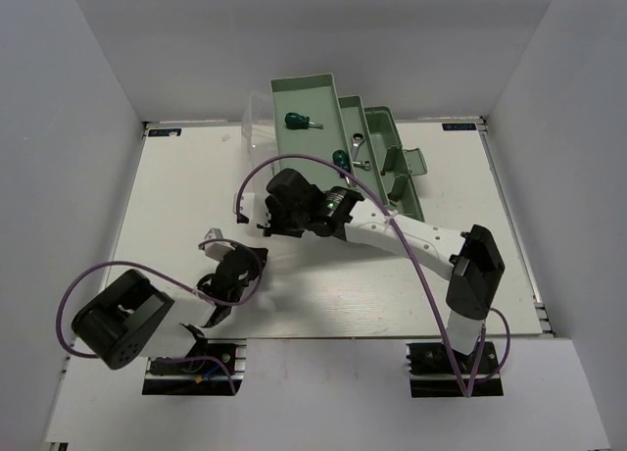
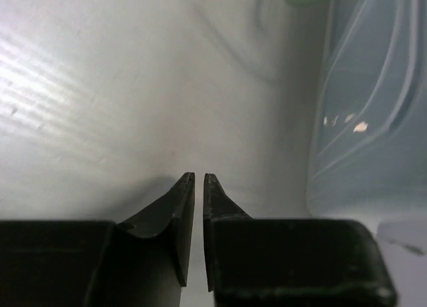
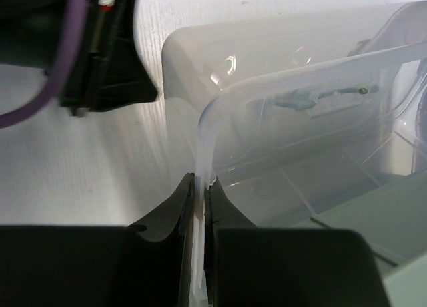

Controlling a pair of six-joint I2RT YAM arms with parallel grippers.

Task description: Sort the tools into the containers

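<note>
The mint-green toolbox (image 1: 333,127) stands folded out at the back. A green-handled screwdriver (image 1: 299,122) lies in its upper tray. Another screwdriver (image 1: 340,159) lies there too, and a silver wrench (image 1: 361,142) lies in a lower tray. Hex keys are not visible. My right gripper (image 1: 263,208) reaches left of the box and is shut on the rim of the translucent lid (image 3: 300,107); the rim runs up between its jaws (image 3: 202,187). My left gripper (image 1: 217,247) is shut and empty above the table (image 2: 198,177). The lid (image 2: 367,120) is to its right.
Purple cables (image 1: 294,162) loop over both arms. The left arm's black body (image 3: 100,53) shows close at the upper left of the right wrist view. White walls enclose the white table (image 1: 176,196) on three sides.
</note>
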